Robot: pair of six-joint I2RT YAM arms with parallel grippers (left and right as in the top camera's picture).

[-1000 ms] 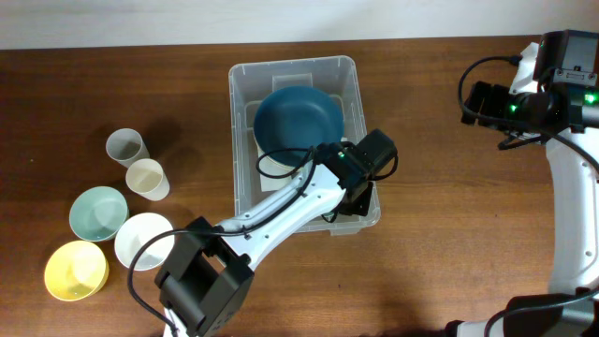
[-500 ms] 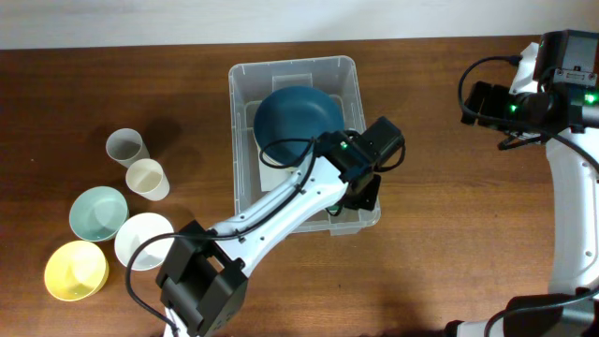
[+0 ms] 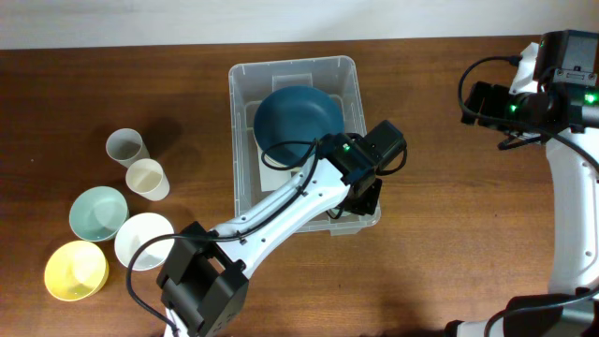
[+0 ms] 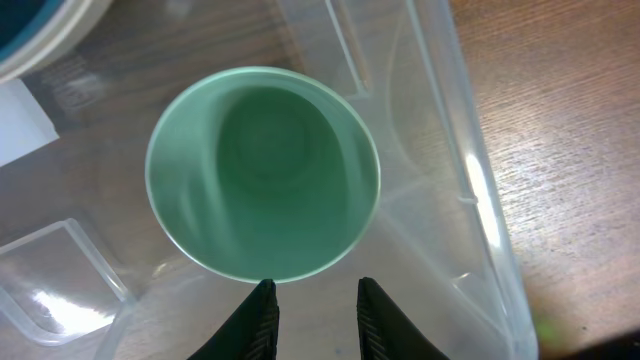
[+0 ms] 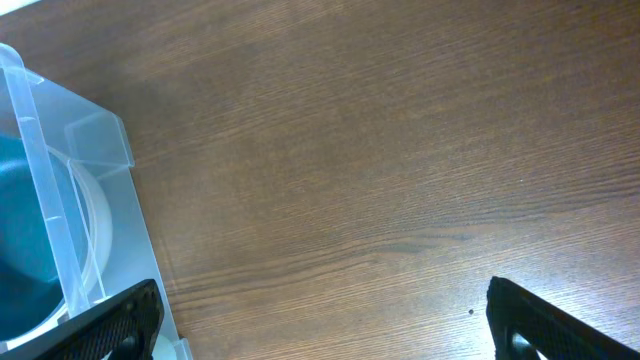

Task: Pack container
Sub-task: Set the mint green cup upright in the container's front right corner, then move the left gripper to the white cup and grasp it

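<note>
1. Centred on the wooden surface (image 3: pixel 449 234): clear container (image 3: pixel 292 67), with dark blue bowl (image 3: pixel 298 114) inside its far half.
2. Over the near right corner: left arm (image 3: pixel 309 192).
3. Left of container: grey cup (image 3: pixel 124 147), cream cup (image 3: pixel 148 178), mint bowl (image 3: pixel 98 212), white bowl (image 3: pixel 143 240), yellow bowl (image 3: pixel 75 270).
4. At right edge, well apart: right arm (image 3: pixel 533 98).

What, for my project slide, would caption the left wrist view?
Left gripper open above a green cup standing upright in a corner of the clear container, near the dark blue bowl.
</note>
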